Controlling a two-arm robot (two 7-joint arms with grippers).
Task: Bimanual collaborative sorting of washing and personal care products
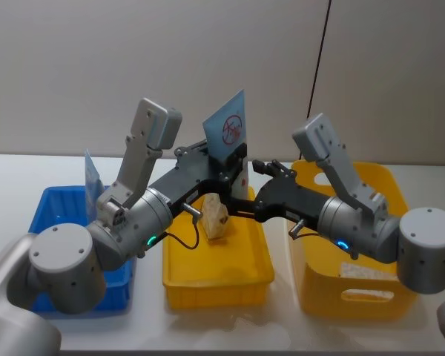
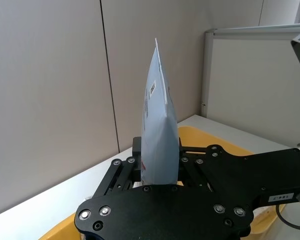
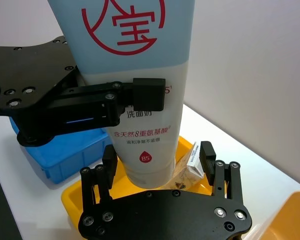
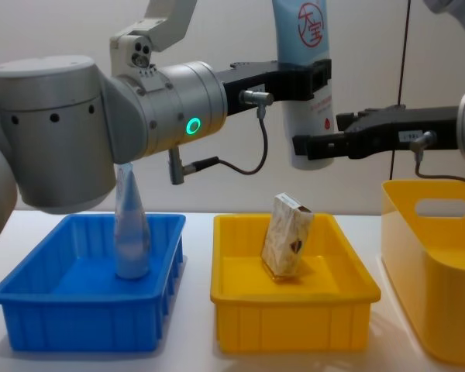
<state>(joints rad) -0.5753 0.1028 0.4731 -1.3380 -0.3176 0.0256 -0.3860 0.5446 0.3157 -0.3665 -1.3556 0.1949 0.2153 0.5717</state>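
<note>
Tall bin: yellow plastic handled bin (image 1: 356, 293), at the robot's right on the table.
Blue tray: blue plastic tray (image 4: 85, 310), at the left, with a second pale blue tapering tube (image 4: 130, 229) standing in it.
Yellow tray: yellow plastic tray (image 4: 293, 306), in the middle, holding a beige patterned carton (image 4: 287, 236) that leans.
Held tube: pale blue tapering squeeze tube with red round logo (image 3: 135, 65), upright in the air above the yellow tray.
Left gripper (image 4: 314, 80): fingers clamped on the tube's middle.
Right gripper (image 3: 160, 162): fingers spread either side of the tube's lower end, apparently not yet touching.
Handover advice: right should close squarely and firmly before left lets go.
</note>
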